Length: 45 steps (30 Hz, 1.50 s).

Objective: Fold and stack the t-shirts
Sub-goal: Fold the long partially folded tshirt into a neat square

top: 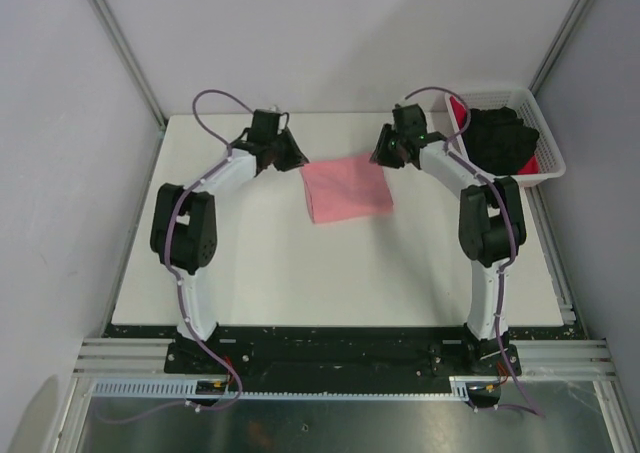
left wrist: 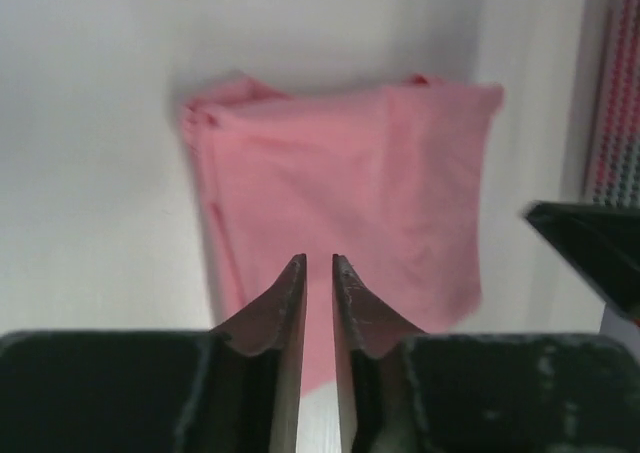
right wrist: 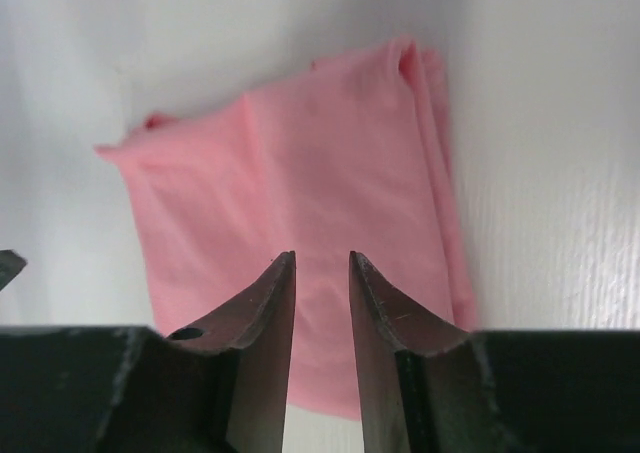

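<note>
The salmon-pink t-shirt (top: 347, 189) lies folded into a small rectangle on the white table, flat, its layered edges showing in the left wrist view (left wrist: 350, 173) and the right wrist view (right wrist: 300, 173). My left gripper (top: 290, 158) hovers at the shirt's far left corner; its jaws (left wrist: 319, 258) stand a narrow gap apart with nothing between them. My right gripper (top: 385, 153) hovers at the far right corner, open a little wider (right wrist: 322, 255) and holding nothing. The black t-shirt (top: 505, 138) is bunched in the basket on top of the bright red t-shirt (top: 546, 159).
The white lattice basket (top: 540, 178) stands at the table's back right corner, close to the right arm's elbow. Grey walls with metal posts enclose the table (top: 300, 273) on three sides. The right gripper's tip (left wrist: 590, 243) shows in the left wrist view.
</note>
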Each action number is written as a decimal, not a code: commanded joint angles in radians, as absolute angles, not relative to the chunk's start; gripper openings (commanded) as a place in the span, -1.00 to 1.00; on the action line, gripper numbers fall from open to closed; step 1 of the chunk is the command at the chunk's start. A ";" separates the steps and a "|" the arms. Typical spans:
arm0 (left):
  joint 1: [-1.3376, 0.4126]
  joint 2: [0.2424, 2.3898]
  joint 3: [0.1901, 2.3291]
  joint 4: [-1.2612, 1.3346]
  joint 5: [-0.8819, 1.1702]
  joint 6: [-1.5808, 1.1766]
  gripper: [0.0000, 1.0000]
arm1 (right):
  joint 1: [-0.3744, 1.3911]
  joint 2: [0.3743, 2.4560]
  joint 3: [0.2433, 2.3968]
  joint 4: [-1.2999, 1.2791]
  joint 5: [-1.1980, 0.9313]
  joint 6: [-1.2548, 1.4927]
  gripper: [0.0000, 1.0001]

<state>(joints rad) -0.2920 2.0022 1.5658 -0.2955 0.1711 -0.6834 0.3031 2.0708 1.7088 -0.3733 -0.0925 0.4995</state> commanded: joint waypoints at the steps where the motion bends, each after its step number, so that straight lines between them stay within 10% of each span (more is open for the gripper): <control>1: -0.385 1.969 1.505 -0.266 0.214 -0.697 -0.68 | 0.328 2.041 1.609 -0.340 -0.102 0.513 -0.36; 9: -0.442 1.992 1.355 -0.261 0.191 -0.763 -0.99 | 0.338 2.015 1.450 -0.337 -0.091 0.553 -0.44; 32: -0.494 1.645 0.939 -0.261 0.182 -0.749 -0.99 | 0.424 1.755 1.102 -0.358 -0.047 0.590 -0.50; 45: -0.404 1.724 1.179 -0.288 0.223 -0.651 -0.28 | 0.365 1.815 1.292 -0.213 -0.054 0.558 -0.41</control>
<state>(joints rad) -0.4351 1.6478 1.0225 -0.3058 0.1909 -0.7258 0.3908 1.7569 1.1698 -0.3077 -0.0689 0.5835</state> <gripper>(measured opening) 0.324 0.297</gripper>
